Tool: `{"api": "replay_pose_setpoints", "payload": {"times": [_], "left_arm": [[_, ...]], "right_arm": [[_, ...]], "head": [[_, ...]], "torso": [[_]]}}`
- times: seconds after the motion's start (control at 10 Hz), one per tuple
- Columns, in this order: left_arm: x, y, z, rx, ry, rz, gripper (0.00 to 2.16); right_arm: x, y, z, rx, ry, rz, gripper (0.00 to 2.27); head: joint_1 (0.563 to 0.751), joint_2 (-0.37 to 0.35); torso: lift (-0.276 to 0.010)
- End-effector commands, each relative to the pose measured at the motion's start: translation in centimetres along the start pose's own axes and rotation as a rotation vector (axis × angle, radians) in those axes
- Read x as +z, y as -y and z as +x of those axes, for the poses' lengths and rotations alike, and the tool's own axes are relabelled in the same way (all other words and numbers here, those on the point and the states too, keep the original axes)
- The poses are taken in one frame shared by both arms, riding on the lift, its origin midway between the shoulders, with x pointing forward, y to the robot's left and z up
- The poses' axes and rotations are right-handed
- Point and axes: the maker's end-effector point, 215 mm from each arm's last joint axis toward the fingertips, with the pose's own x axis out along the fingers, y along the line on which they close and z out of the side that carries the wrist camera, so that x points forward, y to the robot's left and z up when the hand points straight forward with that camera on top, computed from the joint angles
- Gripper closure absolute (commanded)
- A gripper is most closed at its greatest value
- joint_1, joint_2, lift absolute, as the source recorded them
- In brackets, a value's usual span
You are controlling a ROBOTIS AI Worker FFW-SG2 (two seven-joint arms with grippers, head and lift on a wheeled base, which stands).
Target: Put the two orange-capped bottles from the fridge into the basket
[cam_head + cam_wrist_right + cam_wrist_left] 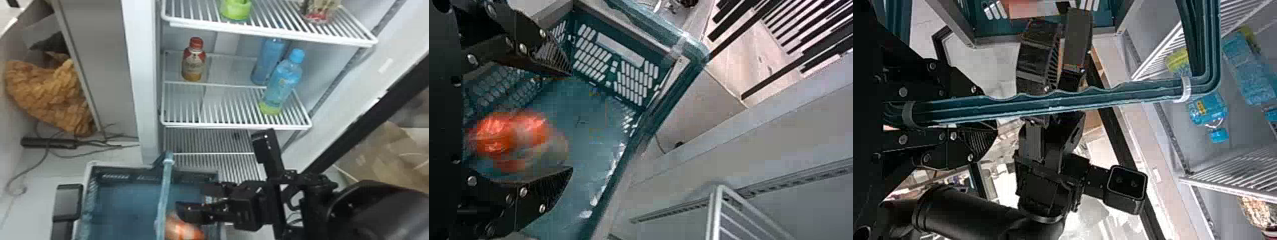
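The right gripper (pixel 191 199) reaches in from the right over the teal plastic basket with slotted walls (pixel 594 55), its fingers parted wide. The small bottle with an orange-red label (pixel 514 140) shows as a blur between and below them, over the basket floor; it seems to be dropping free, let go low inside the walls so the fall is short. Whether it has touched the bottom cannot be told.

The left gripper (pixel 965 117) has its fingers clenched on the basket's teal hoop handle (pixel 1053 102), one on either side, probably to steady the basket close to the fridge while the other arm loads it. The raised handle crosses above the opening, so the right arm has to work to one side of it.

The second orange-capped bottle (pixel 193 62) stands upright on the white wire shelf (pixel 236 125), towards its far left. Two blue bottles stand at that shelf's right. The task looks about half done: the next move likely calls for lifting the right gripper clear of handle and rim, then reaching left into the fridge beneath the upper shelf (pixel 271 33), which could catch the wrist.
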Motion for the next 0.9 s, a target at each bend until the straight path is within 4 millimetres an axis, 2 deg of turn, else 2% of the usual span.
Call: {"api": "replay_pose_setpoints", "payload": {"times": [0.0, 0.1, 0.3, 0.6, 0.8], "left_arm": [[0.0, -0.1, 0.0, 0.002, 0.001, -0.002, 1.20], [0.0, -0.1, 0.0, 0.002, 0.001, -0.002, 1.20], [0.1, -0.1, -0.1, 0.003, 0.003, -0.002, 1.20], [0.0, -0.2, -0.1, 0.004, 0.003, -0.006, 1.20], [-0.1, -0.1, -0.1, 0.003, 0.001, -0.006, 1.20]], "right_arm": [[0.9, 0.4, -0.1, -0.007, 0.027, -0.016, 0.35], [1.8, 0.9, -0.4, -0.015, 0.055, -0.033, 0.34], [6.3, 2.5, -1.9, -0.077, 0.210, -0.133, 0.33], [10.9, 6.6, -2.4, -0.182, 0.402, -0.219, 0.33], [13.9, 9.4, -2.0, -0.263, 0.581, -0.271, 0.33]], "head": [[0.695, -0.198], [0.695, -0.197], [0.695, -0.200], [0.695, -0.211], [0.695, -0.228]], "torso": [[-0.235], [-0.235], [-0.235], [-0.235], [-0.235]]}}
